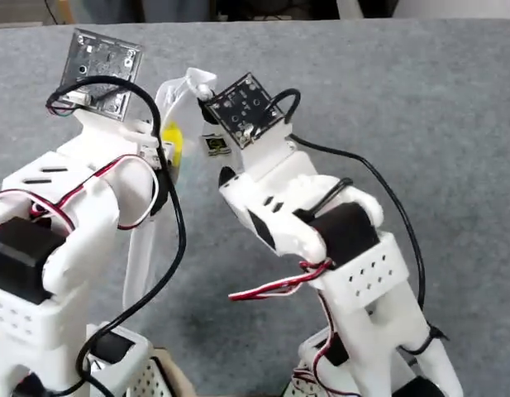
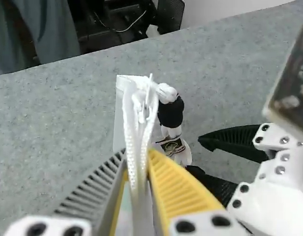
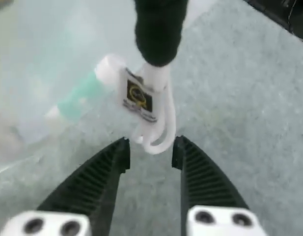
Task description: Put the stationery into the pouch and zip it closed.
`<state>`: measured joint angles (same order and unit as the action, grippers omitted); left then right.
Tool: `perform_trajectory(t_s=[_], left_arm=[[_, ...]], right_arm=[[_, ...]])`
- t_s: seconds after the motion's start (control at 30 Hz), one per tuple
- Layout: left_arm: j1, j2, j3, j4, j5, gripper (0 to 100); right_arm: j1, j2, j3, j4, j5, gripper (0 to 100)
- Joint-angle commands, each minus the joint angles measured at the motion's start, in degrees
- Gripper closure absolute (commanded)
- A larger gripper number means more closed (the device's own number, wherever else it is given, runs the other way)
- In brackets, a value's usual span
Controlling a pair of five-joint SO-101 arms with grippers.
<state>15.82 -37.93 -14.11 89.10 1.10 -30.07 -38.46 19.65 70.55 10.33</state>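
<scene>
**Translucent pouch held on edge, zip pull between the right fingers**

Translucent plastic makes up the pouch, which stands on edge between the two arms, left of centre over the grey worktop. The left end effector is clamped on its white zipper edge, one yellow finger and one grey finger pressing the tape flat between them. At the far end of that edge hangs the zip pull, a black toggle with white loops and a small label. The right end effector sits at the loops with its fingers narrowly parted, one on each side and not yet pinching. A green item, probably a pen or marker, shows through the pouch wall, though the blur leaves it uncertain.

The pouch looks light, thin and floppy, so it will likely buckle unless the tape is kept taut. The stiffer zipper edge is the sound place to hold it. The pull is small and dangles freely, and taking it by the loops close under the toggle seems best.
</scene>
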Motion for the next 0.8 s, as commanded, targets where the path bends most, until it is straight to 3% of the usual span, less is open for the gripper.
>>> perform_trajectory(t_s=[0.0, 0.17, 0.37, 0.53, 0.77], left_arm=[[-0.1, -0.6, -1.7, -1.8, 1.1, 97], [-0.1, -0.6, -4.4, -1.8, 2.9, 97], [-0.1, -0.6, -4.3, -1.7, 2.9, 97], [-0.1, -0.6, -4.4, -0.8, 2.9, 97], [-0.1, -0.6, -4.0, 2.5, 2.6, 97]], right_arm=[[-0.5, -1.2, 2.0, -6.0, -0.4, 83.9], [-0.5, -1.0, 6.7, -13.1, -0.3, 84.8], [1.6, -1.0, 10.2, -18.4, 0.0, 98.4], [7.9, -1.1, 11.3, -21.0, 0.4, 98.6], [14.4, -1.5, 10.1, -21.5, 7.1, 98.6]])
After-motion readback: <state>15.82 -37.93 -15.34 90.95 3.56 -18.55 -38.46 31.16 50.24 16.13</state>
